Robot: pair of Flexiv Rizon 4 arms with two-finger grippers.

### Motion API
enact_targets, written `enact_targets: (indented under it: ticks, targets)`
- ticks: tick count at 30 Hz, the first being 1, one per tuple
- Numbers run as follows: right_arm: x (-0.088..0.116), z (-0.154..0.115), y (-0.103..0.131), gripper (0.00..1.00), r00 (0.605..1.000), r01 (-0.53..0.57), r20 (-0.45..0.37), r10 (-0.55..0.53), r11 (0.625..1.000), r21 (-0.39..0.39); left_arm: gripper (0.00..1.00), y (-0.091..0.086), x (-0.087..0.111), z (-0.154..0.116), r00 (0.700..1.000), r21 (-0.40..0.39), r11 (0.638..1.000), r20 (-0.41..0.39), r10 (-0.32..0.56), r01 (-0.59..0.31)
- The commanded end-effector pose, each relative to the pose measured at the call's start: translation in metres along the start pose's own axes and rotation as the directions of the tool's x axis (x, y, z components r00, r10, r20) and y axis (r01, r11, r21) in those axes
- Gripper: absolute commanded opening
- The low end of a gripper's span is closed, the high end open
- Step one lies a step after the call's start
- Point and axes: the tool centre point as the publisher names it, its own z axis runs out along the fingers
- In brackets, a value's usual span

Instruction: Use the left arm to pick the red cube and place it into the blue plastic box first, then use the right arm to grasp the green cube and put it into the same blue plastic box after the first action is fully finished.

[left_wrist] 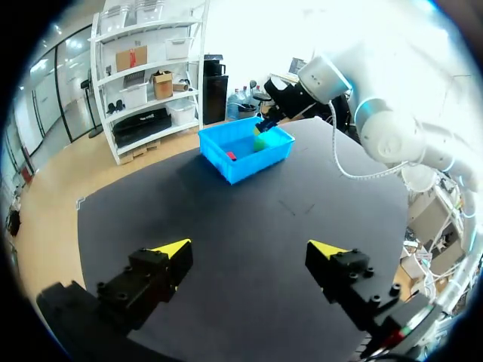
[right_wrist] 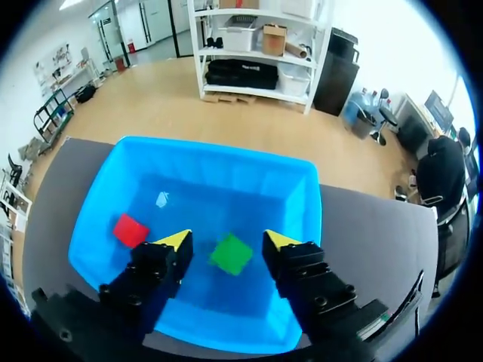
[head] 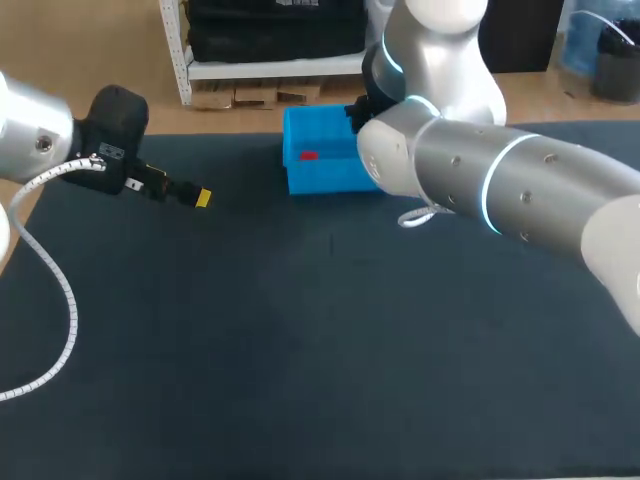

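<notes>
Jaws both spread: right jaws straddle the green cube (right_wrist: 231, 254) inside the blue plastic box (right_wrist: 219, 148), left jaws empty over the bench (head: 300, 350).
Left jaws hang open above the bench, well apart from the box; no hazard noted there. Farther out, right jaws sit low between the box walls, with the green cube between them and a gap showing on each side. The cube appears to lie on the box floor, not pinched. The red cube (right_wrist: 130, 230) lies on the same floor, just beside one jaw. Risk, as judged: a skewed or sideways lift could clip either cube, or hook a wall and drag the light box.
</notes>
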Motion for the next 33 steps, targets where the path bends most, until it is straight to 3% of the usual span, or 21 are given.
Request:
enact_targets:
  ticks: [1,11,25,33]
  targets:
    - [-0.037,0.005,0.002,1.00,0.983,0.002,-0.184,-0.003,1.000,-0.003,1.00,0.001,-0.001,0.001,1.000,0.000,1.000,-0.001,-0.001,0.001]
    - [-0.036,-0.023,0.012,1.00,0.971,0.000,-0.241,-0.005,1.000,-0.020,1.00,0.001,-0.001,0.001,1.000,0.000,1.000,-0.001,-0.001,0.001]
    - [0.000,-0.071,0.041,1.00,0.961,-0.016,-0.276,-0.002,0.998,-0.063,1.00,0.001,-0.001,0.001,1.000,0.000,1.000,-0.001,-0.001,0.001]
    - [0.006,-0.076,0.042,1.00,0.967,-0.025,-0.253,0.007,0.997,-0.069,1.00,0.001,-0.001,0.001,1.000,0.000,1.000,-0.001,-0.001,0.001]
